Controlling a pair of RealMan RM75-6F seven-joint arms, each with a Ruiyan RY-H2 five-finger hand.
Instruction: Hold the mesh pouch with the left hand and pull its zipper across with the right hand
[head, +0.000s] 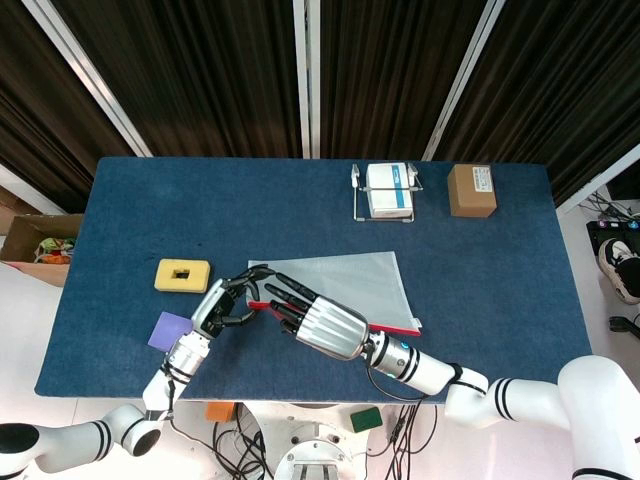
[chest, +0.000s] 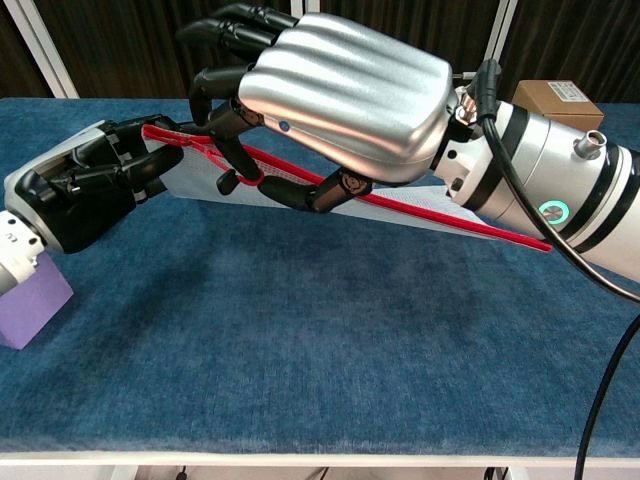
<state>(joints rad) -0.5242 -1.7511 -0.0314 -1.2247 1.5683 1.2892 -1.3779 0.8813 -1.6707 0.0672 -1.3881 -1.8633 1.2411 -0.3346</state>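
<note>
The white mesh pouch (head: 345, 282) with a red zipper edge (chest: 455, 222) lies mid-table, its near edge raised off the cloth. My left hand (head: 222, 305) grips the pouch's left corner; in the chest view this left hand (chest: 85, 185) wraps the red end. My right hand (head: 318, 322) reaches over the near edge. Under the silver back of the right hand (chest: 335, 90), its thumb and a finger pinch the red zipper pull loop (chest: 238, 172), close to the left hand. The mesh (chest: 195, 180) shows between the two hands.
A yellow block (head: 183, 275) and a purple block (head: 172, 330) sit left of the hands. At the back stand a white box in a wire holder (head: 388, 190) and a brown cardboard box (head: 471, 190). The table's near edge (chest: 320, 455) is close below.
</note>
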